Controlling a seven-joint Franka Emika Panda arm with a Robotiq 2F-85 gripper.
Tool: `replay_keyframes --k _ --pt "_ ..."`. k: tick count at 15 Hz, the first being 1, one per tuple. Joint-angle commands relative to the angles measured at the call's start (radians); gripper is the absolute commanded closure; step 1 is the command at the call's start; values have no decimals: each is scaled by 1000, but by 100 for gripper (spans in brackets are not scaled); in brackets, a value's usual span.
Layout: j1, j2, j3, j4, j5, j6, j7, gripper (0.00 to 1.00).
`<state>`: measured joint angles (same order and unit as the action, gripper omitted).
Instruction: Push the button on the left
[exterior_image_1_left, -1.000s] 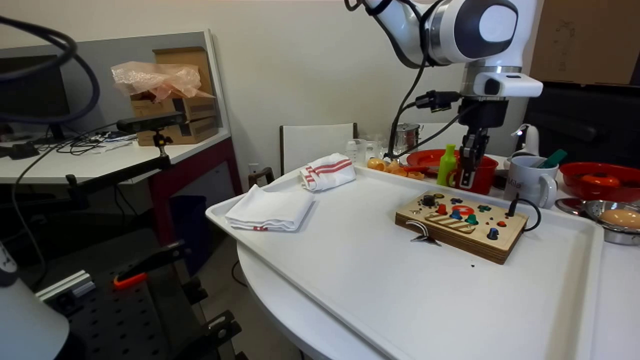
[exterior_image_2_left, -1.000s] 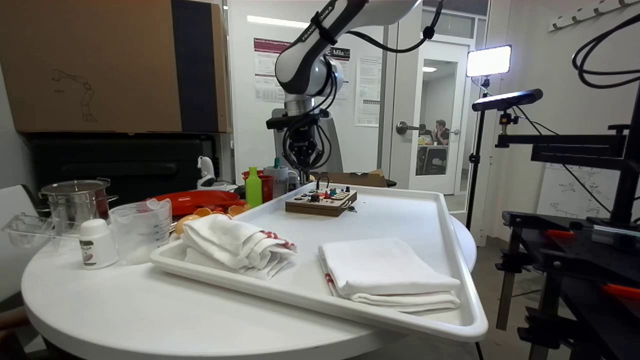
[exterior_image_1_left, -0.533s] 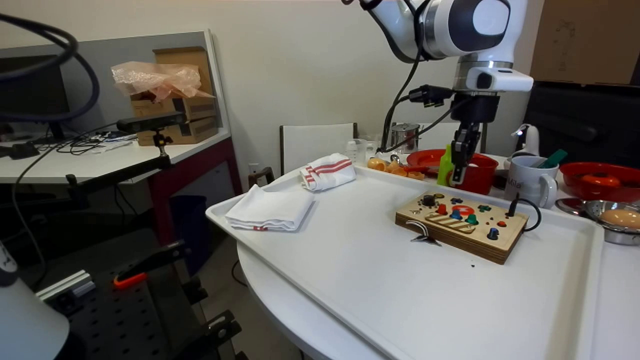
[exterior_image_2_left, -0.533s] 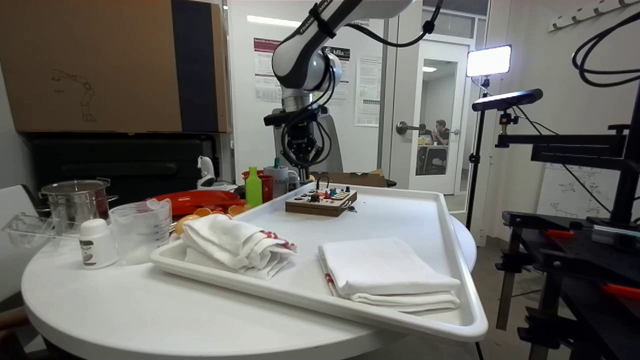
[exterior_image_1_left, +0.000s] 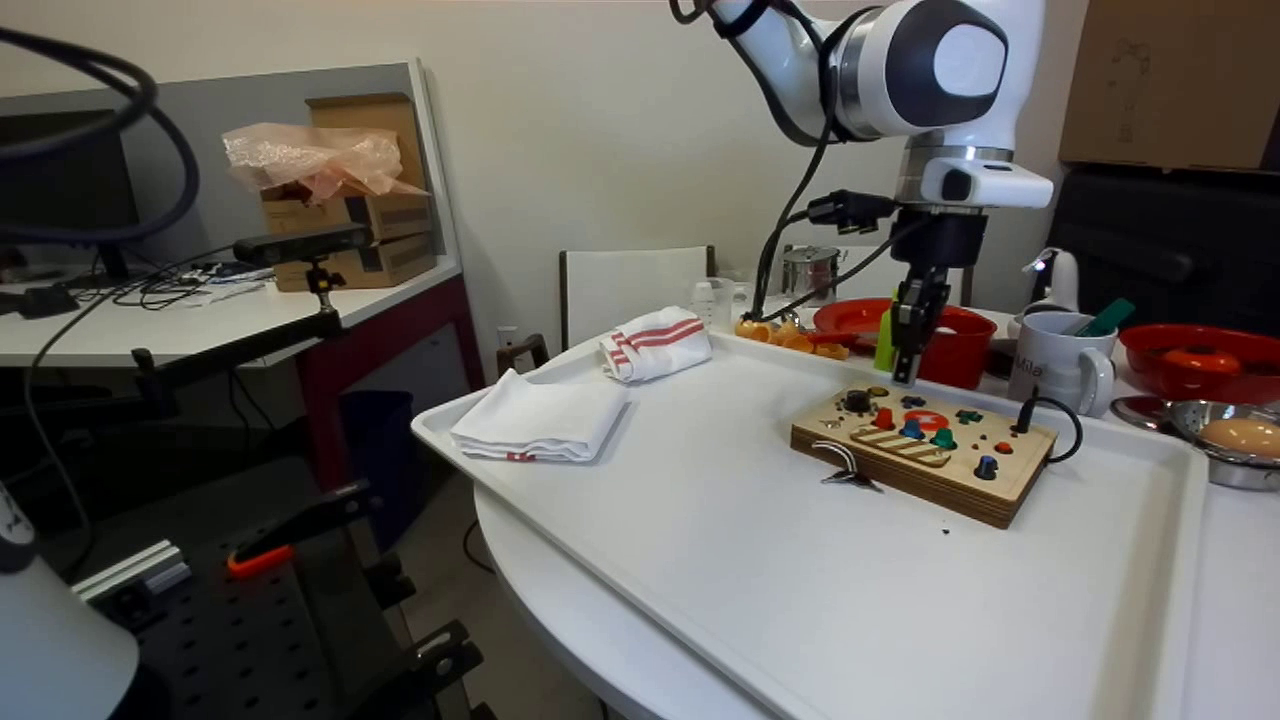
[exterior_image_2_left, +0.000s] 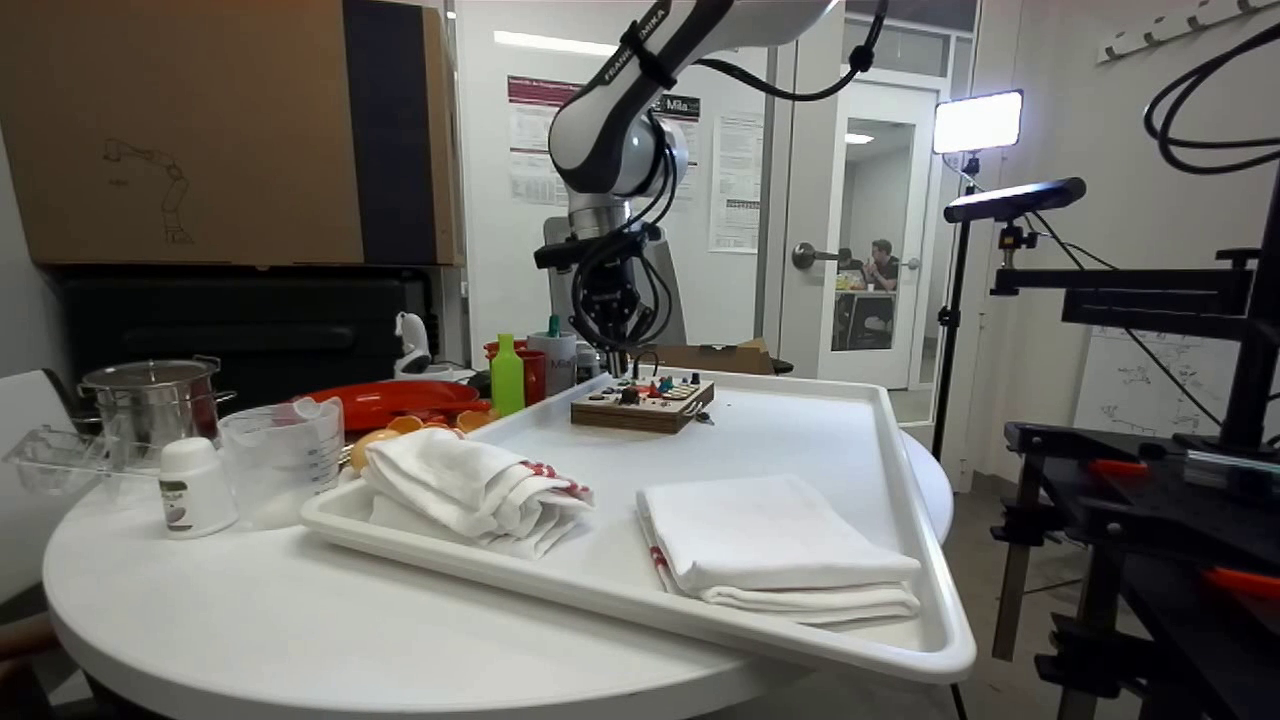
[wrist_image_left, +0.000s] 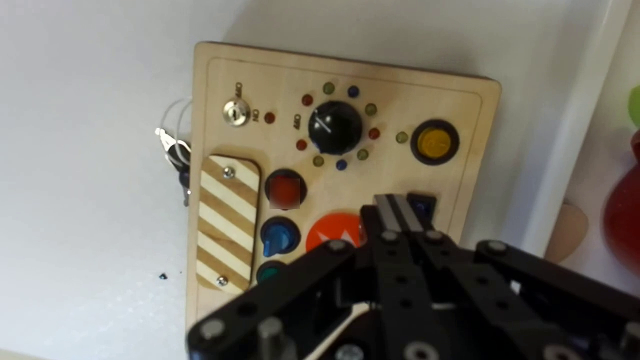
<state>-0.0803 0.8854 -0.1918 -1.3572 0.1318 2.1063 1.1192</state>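
A wooden button box (exterior_image_1_left: 935, 488) lies on the white tray, and it also shows in an exterior view (exterior_image_2_left: 630, 418) and in the wrist view (wrist_image_left: 350, 192). It carries a round yellow button (wrist_image_left: 434, 142), a black dial (wrist_image_left: 335, 128) ringed with small lights, a red button (wrist_image_left: 285, 190), a blue knob (wrist_image_left: 280, 236) and a partly covered green knob (wrist_image_left: 269, 273). My gripper (wrist_image_left: 398, 199) is shut with nothing between its fingers. In an exterior view my gripper (exterior_image_1_left: 904, 375) hangs fingers down, just above the box's far edge. The rest of the box is hidden by my gripper in the wrist view.
The tray (exterior_image_1_left: 640, 610) has a raised rim and holds two folded towels, one white (exterior_image_1_left: 540, 415), one red-striped (exterior_image_1_left: 656, 345). Beyond the rim stand a green bottle (exterior_image_2_left: 507, 375), a red cup (exterior_image_1_left: 957, 348) and a mug (exterior_image_1_left: 1058, 355). Keys (exterior_image_1_left: 850, 478) hang by the box.
In an exterior view my gripper has moved left from in front of the red cup, and then down closer to the button box. The box and the other things have not moved.
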Motion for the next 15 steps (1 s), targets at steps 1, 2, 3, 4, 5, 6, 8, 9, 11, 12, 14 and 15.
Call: replay_keyframes --k 1,2,3,4,5,6,8,9,11,12,14,15 --pt "4 -15 2 -30 4 72 12 100" --pt "4 -12 1 -27 3 87 13 100" --pt "4 -10 0 -26 1 99 12 100" --pt "5 -8 -2 -25 -1 109 13 100" --pt "5 -9 -2 -27 -2 115 12 100" --pt "5 -11 -2 -31 -2 120 11 100" --pt "6 -11 -3 -36 -2 128 12 100" --pt "6 -11 -3 -38 -2 131 13 100" --pt "6 -8 -3 -38 -2 134 13 100" --pt "6 -5 -4 -37 -2 134 15 100" --pt "5 -2 -5 -34 -1 136 16 100" --pt "5 0 -5 -32 -2 137 17 100"
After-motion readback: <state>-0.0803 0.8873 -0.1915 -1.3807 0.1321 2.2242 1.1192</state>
